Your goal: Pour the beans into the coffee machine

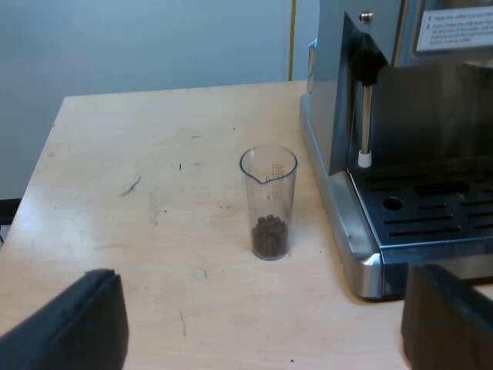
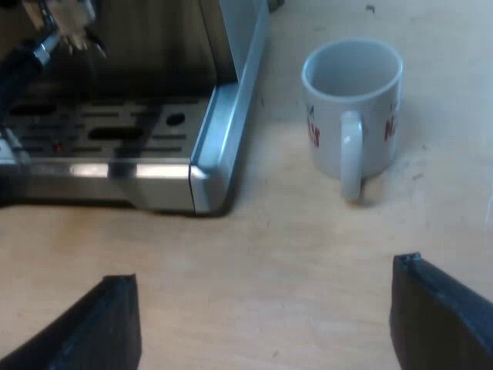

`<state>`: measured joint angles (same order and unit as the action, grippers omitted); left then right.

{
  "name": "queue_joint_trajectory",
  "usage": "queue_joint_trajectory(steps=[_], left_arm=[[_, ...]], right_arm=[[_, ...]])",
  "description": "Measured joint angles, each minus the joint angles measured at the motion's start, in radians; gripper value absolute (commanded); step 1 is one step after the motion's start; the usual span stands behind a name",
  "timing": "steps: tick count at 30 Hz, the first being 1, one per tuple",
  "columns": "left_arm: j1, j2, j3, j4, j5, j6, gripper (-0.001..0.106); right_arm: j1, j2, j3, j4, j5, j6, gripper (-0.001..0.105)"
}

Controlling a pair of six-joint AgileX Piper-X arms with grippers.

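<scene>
Both wide open and empty, the left gripper (image 1: pixel 266 289) and right gripper (image 2: pixel 262 277) hang over a pale table (image 1: pixel 154 154) before a blue-grey wall (image 1: pixel 154 38). The glass (image 1: pixel 268 193), beans (image 1: pixel 269 237) at its bottom, stands at twelve o'clock from the left gripper, beside the machine (image 1: pixel 362 231); an empty mug (image 2: pixel 353 108) stands at one o'clock from the right.

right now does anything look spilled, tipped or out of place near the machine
Nothing stands out. The measuring glass stands upright on the table beside the espresso machine, beans in its bottom, none spilled. The mug is upright and looks empty. The left gripper and right gripper are open, holding nothing.
</scene>
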<state>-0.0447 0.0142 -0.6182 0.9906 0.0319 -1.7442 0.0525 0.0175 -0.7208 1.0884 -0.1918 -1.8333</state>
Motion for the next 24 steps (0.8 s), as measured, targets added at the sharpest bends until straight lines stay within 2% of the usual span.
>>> queue_joint_trajectory(steps=[6, 11, 24], left_arm=[[0.0, 0.066, -0.024, 0.0, 0.003, 0.0, 0.079], [-0.014, 0.13, -0.03, -0.014, 0.005, 0.0, 0.079], [-0.025, 0.238, -0.032, -0.09, 0.007, 0.0, 0.079]], right_arm=[[0.0, 0.085, -0.087, 0.001, -0.02, 0.0, 0.069], [0.0, 0.184, -0.158, -0.005, -0.128, 0.0, 0.069], [0.0, 0.352, -0.191, -0.203, -0.329, -0.014, 0.069]])
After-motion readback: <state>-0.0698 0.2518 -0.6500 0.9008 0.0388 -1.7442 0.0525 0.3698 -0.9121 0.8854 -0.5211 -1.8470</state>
